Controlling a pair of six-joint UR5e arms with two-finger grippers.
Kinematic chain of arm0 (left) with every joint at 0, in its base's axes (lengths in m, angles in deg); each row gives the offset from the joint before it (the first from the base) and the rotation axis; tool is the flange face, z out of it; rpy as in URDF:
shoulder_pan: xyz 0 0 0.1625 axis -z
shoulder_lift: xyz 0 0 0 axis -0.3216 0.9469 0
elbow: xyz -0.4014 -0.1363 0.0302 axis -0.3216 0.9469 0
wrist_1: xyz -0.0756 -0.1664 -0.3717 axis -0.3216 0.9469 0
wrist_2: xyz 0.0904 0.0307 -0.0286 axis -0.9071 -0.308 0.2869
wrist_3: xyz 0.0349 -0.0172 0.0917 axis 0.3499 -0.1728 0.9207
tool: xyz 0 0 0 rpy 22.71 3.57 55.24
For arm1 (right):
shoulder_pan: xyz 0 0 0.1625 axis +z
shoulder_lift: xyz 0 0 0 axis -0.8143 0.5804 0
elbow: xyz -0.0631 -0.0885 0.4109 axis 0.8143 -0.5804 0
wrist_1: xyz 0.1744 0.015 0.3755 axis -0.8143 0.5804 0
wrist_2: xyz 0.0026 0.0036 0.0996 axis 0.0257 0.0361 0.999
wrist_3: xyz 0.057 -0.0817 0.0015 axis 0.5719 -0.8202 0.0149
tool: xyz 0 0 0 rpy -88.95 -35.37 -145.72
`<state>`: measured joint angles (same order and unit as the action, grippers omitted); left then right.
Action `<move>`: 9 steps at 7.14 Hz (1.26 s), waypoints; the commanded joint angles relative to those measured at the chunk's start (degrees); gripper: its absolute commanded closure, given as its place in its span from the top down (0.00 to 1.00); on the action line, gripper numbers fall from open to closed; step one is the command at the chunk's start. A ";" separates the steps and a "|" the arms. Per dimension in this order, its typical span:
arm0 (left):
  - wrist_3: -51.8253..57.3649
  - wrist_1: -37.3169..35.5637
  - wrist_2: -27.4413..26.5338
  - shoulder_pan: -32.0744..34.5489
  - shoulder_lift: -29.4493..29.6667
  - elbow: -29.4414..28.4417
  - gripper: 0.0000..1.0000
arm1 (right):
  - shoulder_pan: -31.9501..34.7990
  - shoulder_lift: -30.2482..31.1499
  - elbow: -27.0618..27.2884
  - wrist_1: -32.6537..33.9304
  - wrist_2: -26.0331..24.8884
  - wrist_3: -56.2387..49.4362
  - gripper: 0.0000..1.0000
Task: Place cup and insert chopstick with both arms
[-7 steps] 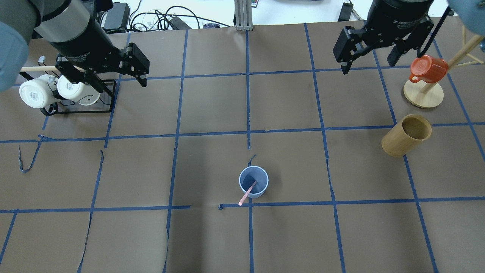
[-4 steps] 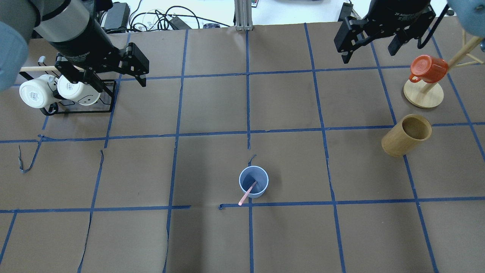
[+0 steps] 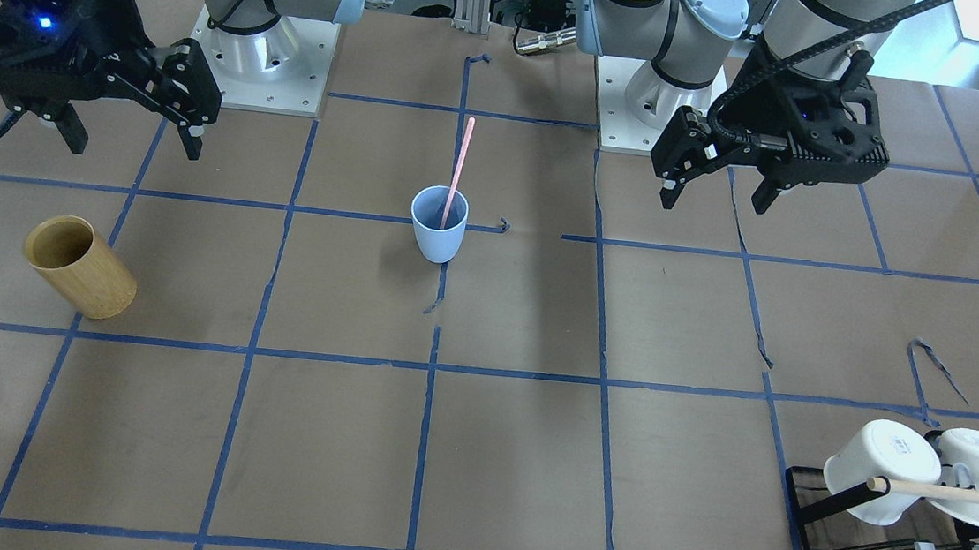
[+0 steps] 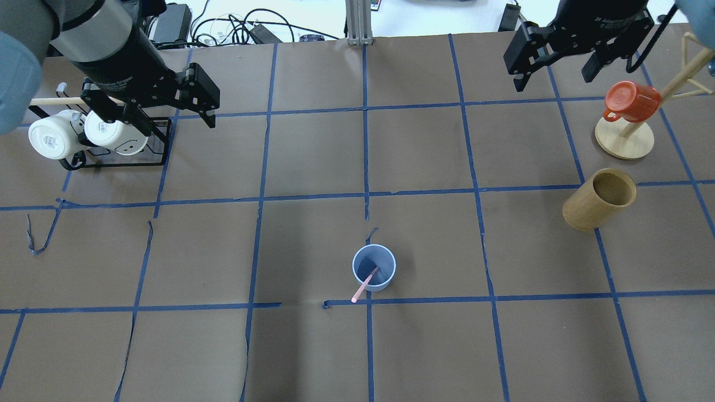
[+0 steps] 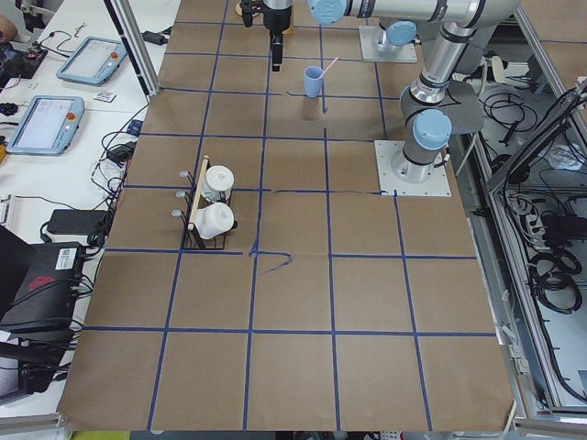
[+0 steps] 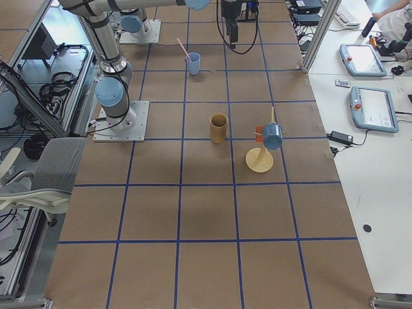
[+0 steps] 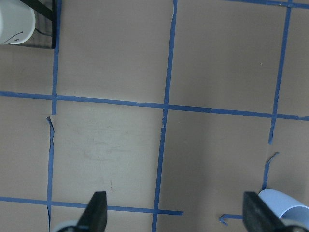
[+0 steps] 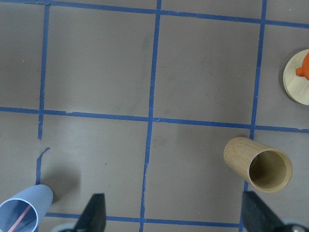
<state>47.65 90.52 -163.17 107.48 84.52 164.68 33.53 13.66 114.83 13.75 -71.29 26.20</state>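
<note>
Light blue plastic cup (image 4: 373, 267) stands upright on the table. It lies between the two grippers, nearer the robot's base than either and well apart from both. Thin pink chopstick (image 4: 363, 287) stands in it with its lower end inside. Its long axis is steeply tilted, upper end leaning over the rim toward the base. Left gripper (image 3: 714, 197): jaws spread wide, holding nothing. Right gripper (image 3: 134, 142): likewise wide apart, nothing between.

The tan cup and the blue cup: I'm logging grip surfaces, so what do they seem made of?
The tan cup looks like bamboo or wood, matte: streaky grain, darker inside. The blue cup looks like smooth matte plastic: even colour, thin pale rim. Neither is certain.
</note>
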 commanded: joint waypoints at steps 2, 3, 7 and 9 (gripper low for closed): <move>0.00 0.00 0.00 -0.04 0.00 0.00 1.00 | -0.08 1.59 2.56 0.16 0.76 0.54 1.00; 0.00 0.00 0.00 -0.04 0.00 0.00 1.00 | 0.01 1.77 2.57 0.77 0.67 0.63 1.00; 0.00 0.09 0.00 -0.04 -0.09 0.00 1.00 | 0.10 1.77 2.83 0.78 0.76 0.55 1.00; 0.00 0.09 0.09 -0.04 -0.09 0.00 1.00 | 0.10 1.77 3.27 0.87 0.76 0.63 1.00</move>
<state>47.65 90.61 -163.16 107.44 84.44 164.68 33.63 15.43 117.94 14.58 -70.53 26.80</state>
